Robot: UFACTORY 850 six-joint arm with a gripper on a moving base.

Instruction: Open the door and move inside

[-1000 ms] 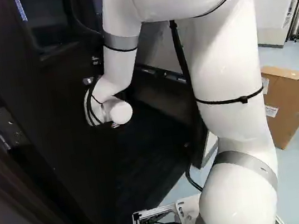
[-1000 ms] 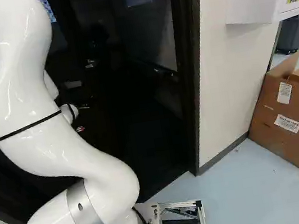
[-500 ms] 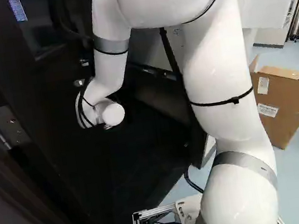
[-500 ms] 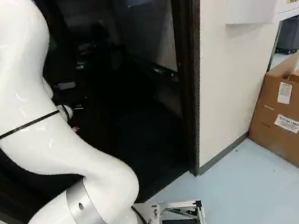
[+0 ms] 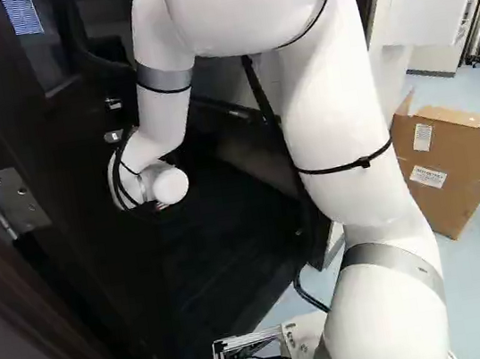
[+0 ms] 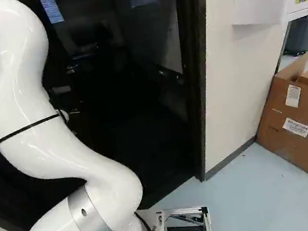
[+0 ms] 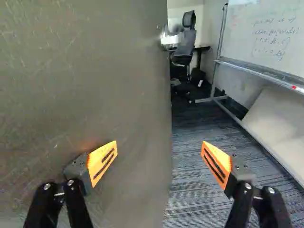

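While open, the door [image 5: 85,230] beside the arm [image 5: 335,120].

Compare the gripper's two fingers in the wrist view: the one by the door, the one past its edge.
The first finger stands in front of the door; the second finger stands past its edge, with carpet behind. An orange glow shows on the door beside the first finger; none shows beside the second finger. Both have orange pads and stand wide apart, gripping nothing.
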